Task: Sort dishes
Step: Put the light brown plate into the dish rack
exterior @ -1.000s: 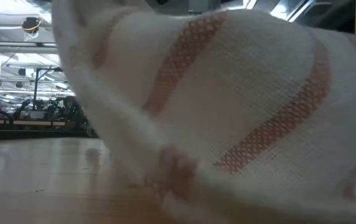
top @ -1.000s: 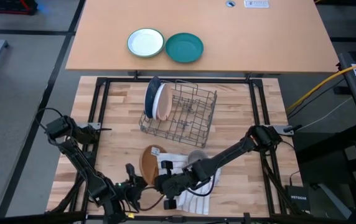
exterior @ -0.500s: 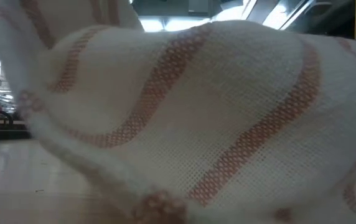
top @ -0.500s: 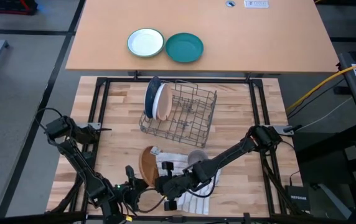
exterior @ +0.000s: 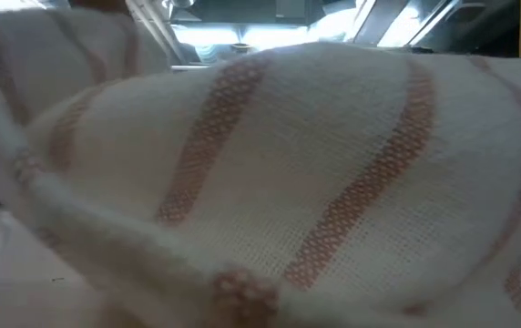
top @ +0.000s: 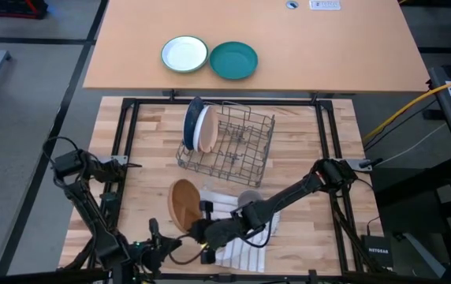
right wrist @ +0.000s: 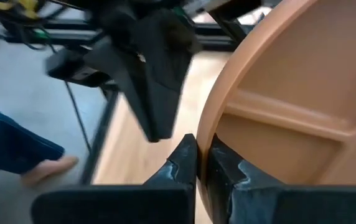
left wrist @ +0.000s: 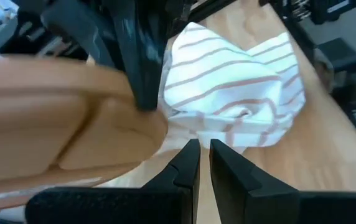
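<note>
since a second ago the tan plate has turned to show more of its face, right gripper clamped on its rim, left gripper shut and empty just beside; dish rack lies beyond, holding blue plate and white plate.

The tan plate looks like smooth, matt wood, and the table shows pale wood planks with visible grain. The striped towel is coarse woven cloth, white with rust-orange bands. The dish rack is thin grey metal wire.
</note>
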Controlling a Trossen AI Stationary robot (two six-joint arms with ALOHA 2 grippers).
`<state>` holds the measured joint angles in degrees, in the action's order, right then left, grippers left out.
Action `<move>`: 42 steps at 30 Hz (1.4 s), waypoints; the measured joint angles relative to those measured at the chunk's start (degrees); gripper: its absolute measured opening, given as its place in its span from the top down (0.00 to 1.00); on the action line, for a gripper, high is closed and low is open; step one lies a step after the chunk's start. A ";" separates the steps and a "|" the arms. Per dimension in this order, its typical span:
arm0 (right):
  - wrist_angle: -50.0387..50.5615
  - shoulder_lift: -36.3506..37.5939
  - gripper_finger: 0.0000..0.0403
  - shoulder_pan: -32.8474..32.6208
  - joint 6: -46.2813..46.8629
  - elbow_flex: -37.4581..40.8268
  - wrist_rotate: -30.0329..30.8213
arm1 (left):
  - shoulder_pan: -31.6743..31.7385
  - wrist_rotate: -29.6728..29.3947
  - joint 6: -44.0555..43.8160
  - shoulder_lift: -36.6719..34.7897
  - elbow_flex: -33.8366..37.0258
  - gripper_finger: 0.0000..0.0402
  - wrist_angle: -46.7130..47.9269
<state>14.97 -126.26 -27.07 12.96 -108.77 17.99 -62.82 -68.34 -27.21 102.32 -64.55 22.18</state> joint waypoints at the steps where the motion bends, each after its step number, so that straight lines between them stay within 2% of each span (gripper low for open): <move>1: -0.79 0.00 0.97 -0.07 -0.05 0.00 -0.14 | -0.58 0.00 -0.53 0.02 0.00 0.93 0.06; 7: -5.52 0.42 0.96 0.00 -3.10 0.00 0.42 | -4.29 -0.03 -3.83 0.02 0.04 0.93 0.30; 14: -4.69 4.70 0.97 -0.15 -7.82 0.00 5.45 | -7.34 -0.81 -11.19 0.02 0.10 0.93 3.82; 20: -3.45 11.60 0.97 -0.24 -16.61 0.00 11.65 | -8.91 -2.43 -21.61 0.02 0.15 0.93 11.33; 25: 0.45 18.75 0.97 -0.24 -23.06 -0.07 19.31 | -9.32 -2.46 -30.47 0.02 0.17 0.93 16.30; 29: 5.46 23.67 0.97 -0.24 -25.27 -0.07 26.44 | -9.32 -2.46 -32.41 0.02 0.17 0.93 16.78; 32: 10.50 25.93 0.97 -0.24 -24.90 -0.09 30.48 | -9.32 -2.45 -32.43 0.02 0.17 0.93 16.76; 36: 17.11 25.89 0.97 -0.13 -20.16 0.37 32.45 | -9.30 -2.45 -32.43 0.02 0.17 0.93 16.74; 42: 17.06 25.67 0.97 0.92 -8.86 11.25 32.55 | -9.28 -2.45 -32.47 0.02 0.17 0.93 16.59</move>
<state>32.03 -100.59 -26.15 4.10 -97.52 50.54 -72.10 -70.78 -59.68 102.35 -64.38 38.76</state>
